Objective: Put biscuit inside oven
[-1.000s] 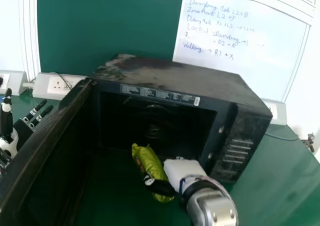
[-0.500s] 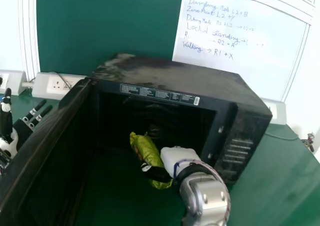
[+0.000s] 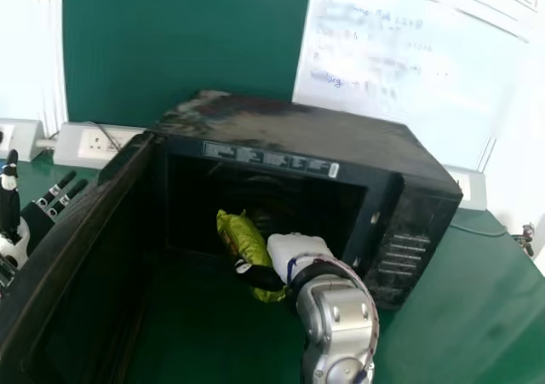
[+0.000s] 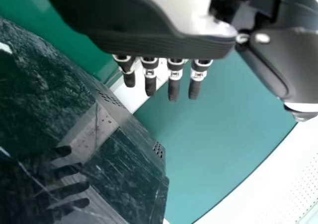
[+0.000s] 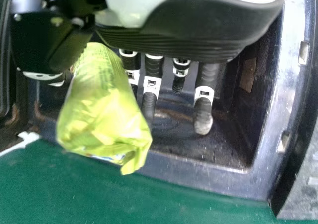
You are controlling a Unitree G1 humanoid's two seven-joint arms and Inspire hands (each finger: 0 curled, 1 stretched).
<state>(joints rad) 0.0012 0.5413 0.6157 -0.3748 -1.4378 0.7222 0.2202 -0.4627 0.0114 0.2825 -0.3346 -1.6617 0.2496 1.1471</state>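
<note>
"Where's the biscuit point(image 3: 247, 243)?"

"At the mouth of the oven point(image 3: 306, 133), aslant, pinched between the right hand point(image 3: 291, 249)'s thumb and fingers."

"What might spoil it?"

"Too low an entry: the packet's outer end could catch the sill point(image 5: 198, 173) and twist loose."

"And releasing early?"

"It may drop onto the bench point(image 3: 460, 307). The left hand point(image 3: 38, 222), fingers straight, is beside the door point(image 3: 94, 256); a bump could swing that inward."

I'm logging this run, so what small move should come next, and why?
Probably ease the right hand forward into the microwave oven: its door stands open, and the biscuit packet in the hand's grip has its near end outside the cavity.
</note>
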